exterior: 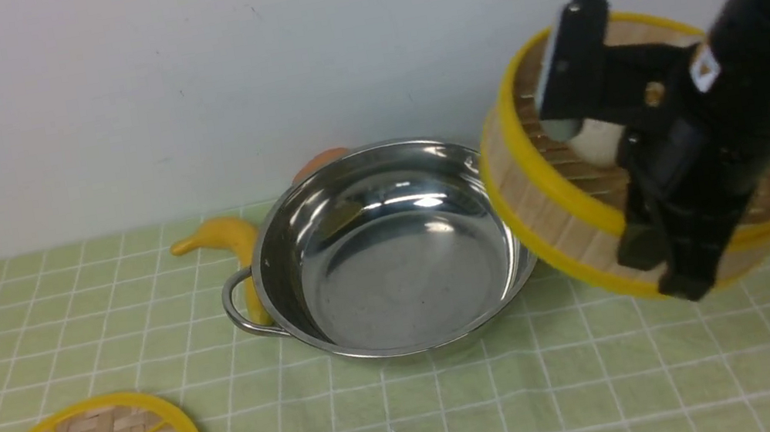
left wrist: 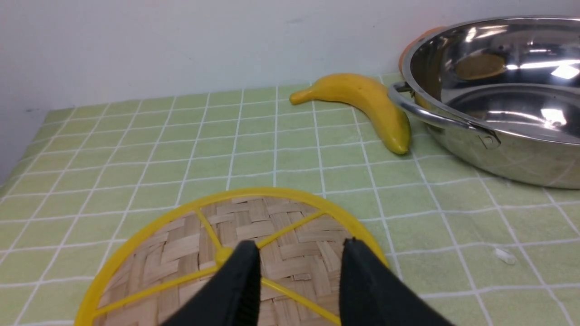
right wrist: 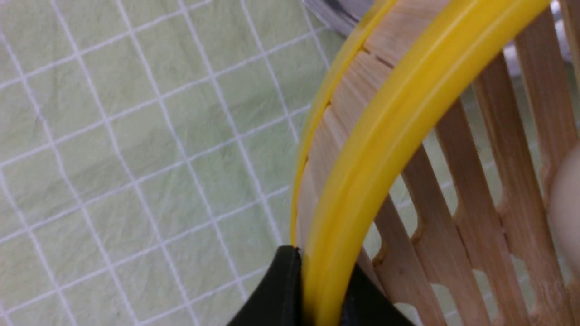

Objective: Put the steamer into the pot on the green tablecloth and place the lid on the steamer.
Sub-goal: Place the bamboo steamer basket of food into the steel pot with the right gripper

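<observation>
The steamer [exterior: 557, 218] is held tilted, its rim pinched by the right gripper [exterior: 668, 270]. The pot [exterior: 393, 261] is found just beside, at its 9 o'clock. The left gripper [left wrist: 299, 280] is partly open above the lid [left wrist: 290, 231].

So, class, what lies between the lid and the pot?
Only bare green tablecloth separates lid and pot, clearest in the left wrist view; the banana sits farther back.
</observation>
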Available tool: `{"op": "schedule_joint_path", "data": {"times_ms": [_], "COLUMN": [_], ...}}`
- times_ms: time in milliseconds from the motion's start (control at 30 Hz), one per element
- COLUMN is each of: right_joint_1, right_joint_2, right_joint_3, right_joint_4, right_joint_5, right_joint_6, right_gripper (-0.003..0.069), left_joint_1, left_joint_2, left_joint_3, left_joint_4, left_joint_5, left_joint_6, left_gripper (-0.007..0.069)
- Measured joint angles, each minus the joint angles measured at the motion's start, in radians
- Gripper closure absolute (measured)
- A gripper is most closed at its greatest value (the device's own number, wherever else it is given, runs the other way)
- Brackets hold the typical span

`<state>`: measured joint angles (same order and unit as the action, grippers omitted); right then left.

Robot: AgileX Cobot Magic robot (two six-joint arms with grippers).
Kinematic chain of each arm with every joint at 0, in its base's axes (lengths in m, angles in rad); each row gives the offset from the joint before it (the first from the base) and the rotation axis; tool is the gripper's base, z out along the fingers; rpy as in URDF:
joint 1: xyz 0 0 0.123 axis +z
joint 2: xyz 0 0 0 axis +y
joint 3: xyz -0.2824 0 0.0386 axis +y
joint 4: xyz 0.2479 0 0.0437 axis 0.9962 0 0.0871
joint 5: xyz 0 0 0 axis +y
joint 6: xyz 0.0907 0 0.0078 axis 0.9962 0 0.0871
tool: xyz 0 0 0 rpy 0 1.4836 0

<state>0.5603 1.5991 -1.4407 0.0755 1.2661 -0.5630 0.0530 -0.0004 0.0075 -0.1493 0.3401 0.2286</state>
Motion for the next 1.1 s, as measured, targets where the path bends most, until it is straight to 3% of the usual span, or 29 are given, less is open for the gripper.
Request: {"op": "schedule_joint_path", "data": {"times_ms": [233, 433, 600, 1100], "right_joint_1": [0.144, 0.25, 0.259, 0.197], "right_joint_2": [0.205, 0.417, 0.544, 0.627], "right_joint_3": [-0.222, -0.442, -0.552, -0.567], "right_joint_4": [-0.076, -0.216, -0.223, -0.177], "right_joint_5": [-0.002, -0.005, -0.009, -0.006], "right_joint_6": [-0.056, -0.08, -0.1, -0.076], "right_gripper": [0.0585, 0.0585, 0.0585, 0.0585], "left_joint_1": [0.0, 0.0, 0.0, 0.0], "left_joint_2": [0.0, 0.0, 0.0, 0.0], "left_joint_3": [0.0, 0.0, 0.0, 0.0], "left_joint_4": [0.0, 0.0, 0.0, 0.0], "left_joint_5": [0.0, 0.0, 0.0, 0.0], "left_joint_6": [0.0, 0.0, 0.0, 0.0], "left_gripper": [0.0381, 0.0381, 0.0381, 0.0381]}}
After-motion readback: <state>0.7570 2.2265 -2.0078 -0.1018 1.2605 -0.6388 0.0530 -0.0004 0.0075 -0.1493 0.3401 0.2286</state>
